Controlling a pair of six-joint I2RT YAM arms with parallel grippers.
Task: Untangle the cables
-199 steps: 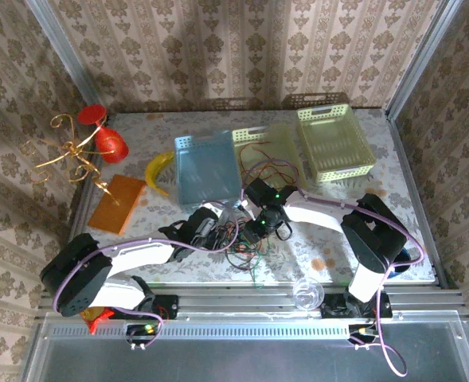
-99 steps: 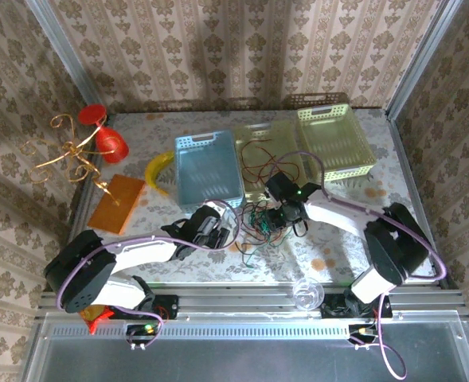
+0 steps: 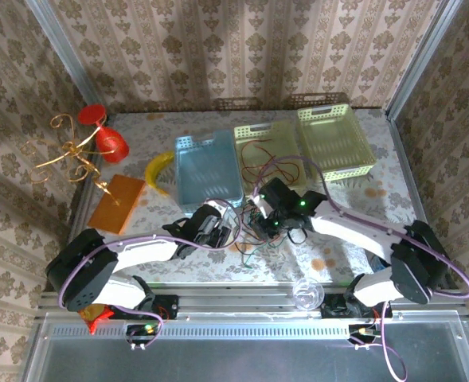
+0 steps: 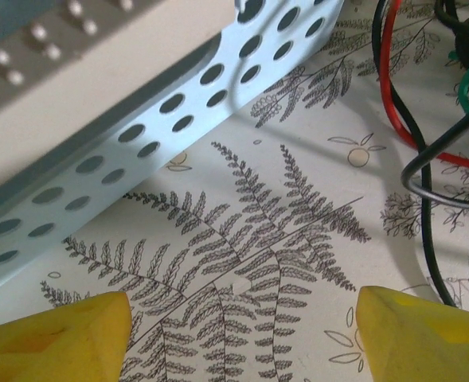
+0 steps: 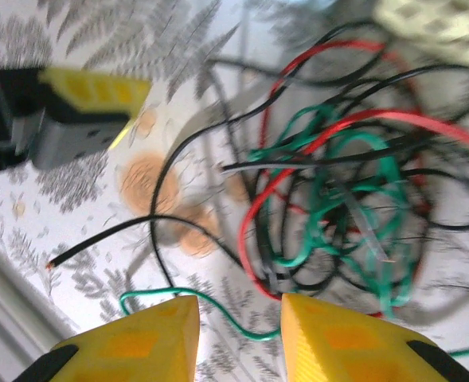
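A: Where is the left pincer (image 4: 242, 342)?
B: Low over the desk (image 4: 298, 231), just beside the blue basket (image 4: 138, 151). Its jaws are wide, with nothing between them. The cables (image 3: 254, 231) lie off to its right, and a black strand runs down close to one finger.
A: And the knot itself?
B: It is one heap of black, red and green loops on the desk between the two arms, with no clear long axis.
A: The right pincer (image 5: 240, 342)?
B: Nearer, I judge. Its jaws are narrowly parted and grip nothing. The heap lies straight ahead, and a loose green strand crosses just beyond its tips.
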